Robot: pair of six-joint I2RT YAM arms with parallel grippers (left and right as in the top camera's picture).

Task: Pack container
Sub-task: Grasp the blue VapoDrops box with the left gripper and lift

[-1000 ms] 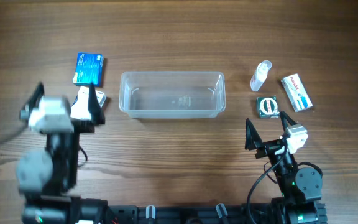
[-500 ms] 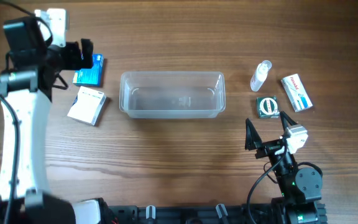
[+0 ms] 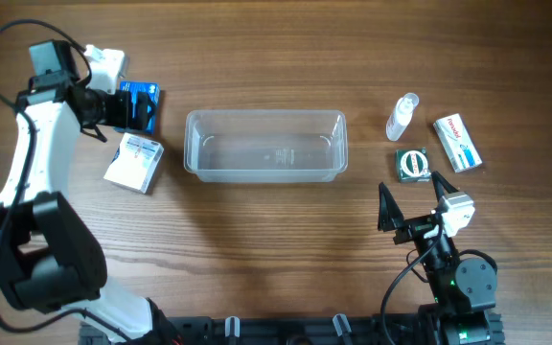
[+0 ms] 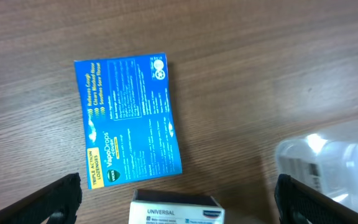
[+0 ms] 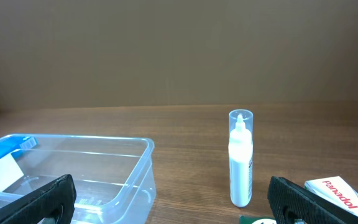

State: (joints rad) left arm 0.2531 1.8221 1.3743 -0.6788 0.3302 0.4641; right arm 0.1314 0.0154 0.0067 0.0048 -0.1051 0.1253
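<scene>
While wide-jawed — left end effector (image 3: 140,108) over blue box (image 4: 128,121)

I've swung the left gripper (image 3: 134,107) from the table's 8 o'clock area up toward 10 o'clock. A second ago it hung over the white box (image 3: 134,161). Now it sits above the blue box (image 4: 129,121), at the white one's 12 o'clock, and the white box lies uncovered.
</scene>
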